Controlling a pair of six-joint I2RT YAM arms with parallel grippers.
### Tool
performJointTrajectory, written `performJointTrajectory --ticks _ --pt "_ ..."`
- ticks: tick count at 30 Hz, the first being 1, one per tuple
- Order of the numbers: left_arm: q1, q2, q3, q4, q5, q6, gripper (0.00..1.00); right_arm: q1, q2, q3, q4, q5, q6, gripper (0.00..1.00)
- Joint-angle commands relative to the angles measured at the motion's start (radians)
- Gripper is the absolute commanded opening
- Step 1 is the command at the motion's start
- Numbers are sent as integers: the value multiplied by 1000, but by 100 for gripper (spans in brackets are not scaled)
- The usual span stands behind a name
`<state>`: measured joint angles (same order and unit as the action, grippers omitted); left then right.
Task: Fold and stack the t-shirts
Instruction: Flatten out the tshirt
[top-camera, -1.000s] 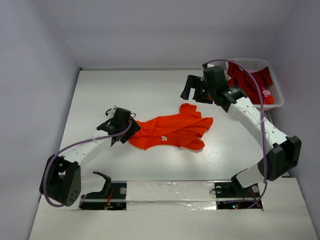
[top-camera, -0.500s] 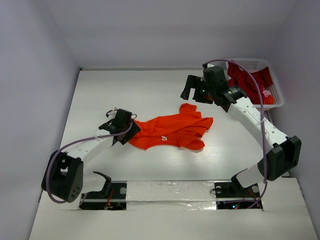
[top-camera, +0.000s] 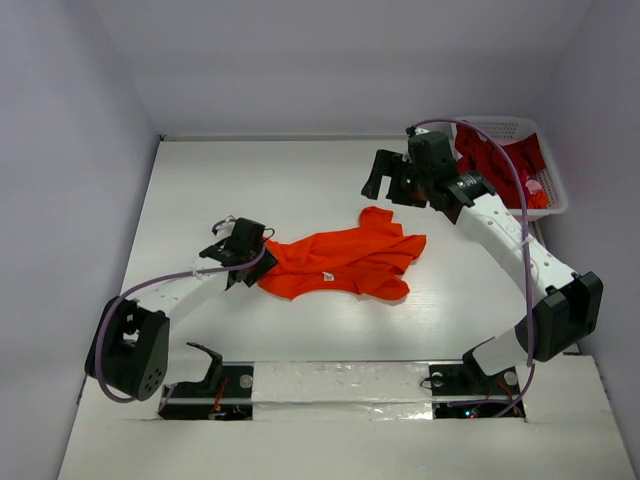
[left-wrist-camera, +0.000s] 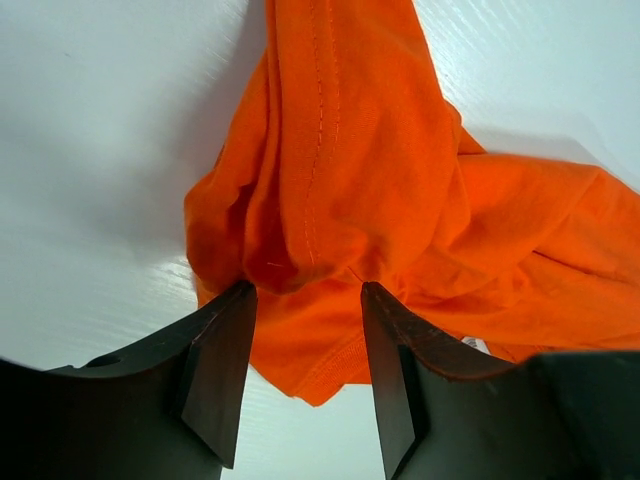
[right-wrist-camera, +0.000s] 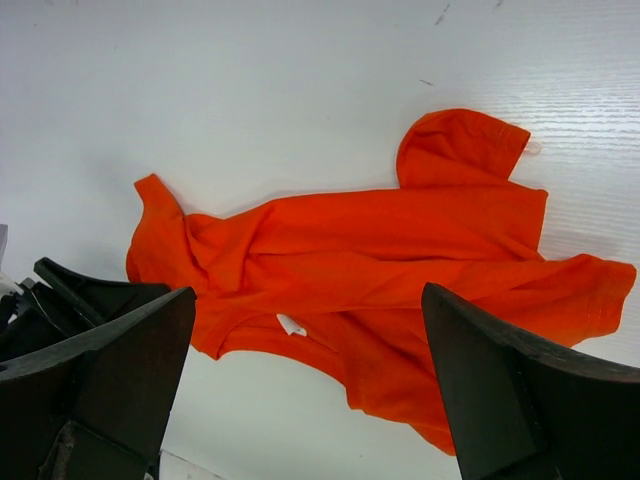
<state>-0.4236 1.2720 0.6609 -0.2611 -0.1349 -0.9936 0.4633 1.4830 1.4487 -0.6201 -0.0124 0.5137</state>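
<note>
The orange t-shirt is spread crumpled mid-counter. Its left edge is bunched between the fingers of the left end effector, which is still closing on it. The right end effector is held released, fingers wide, above the shirt's far sleeve. Red t-shirts are heaped in the basket.

Change over the last second: the left arm's elbow has swung a little up and to the right, and the left gripper has edged slightly rightward (most of it in the first half-second) against the near edge of the orange t-shirt.
</note>
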Motion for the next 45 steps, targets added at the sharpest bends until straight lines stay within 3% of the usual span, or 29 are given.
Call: performJointTrajectory --ticks 1,20,26,40,45 --pt "5 12 -14 13 -23 -5 42 -8 -36 7 43 -14 -3 100" --pt "45 33 -14 13 -72 -2 43 -8 -36 12 52 -32 -4 100" --pt "45 53 -10 31 -52 3 38 -8 -35 6 56 -32 -3 100" --pt "45 50 -14 48 -19 1 38 -8 -36 -14 63 -37 -3 100" --pt "45 52 -7 36 -23 1 30 -8 -43 -22 66 -38 0 100"
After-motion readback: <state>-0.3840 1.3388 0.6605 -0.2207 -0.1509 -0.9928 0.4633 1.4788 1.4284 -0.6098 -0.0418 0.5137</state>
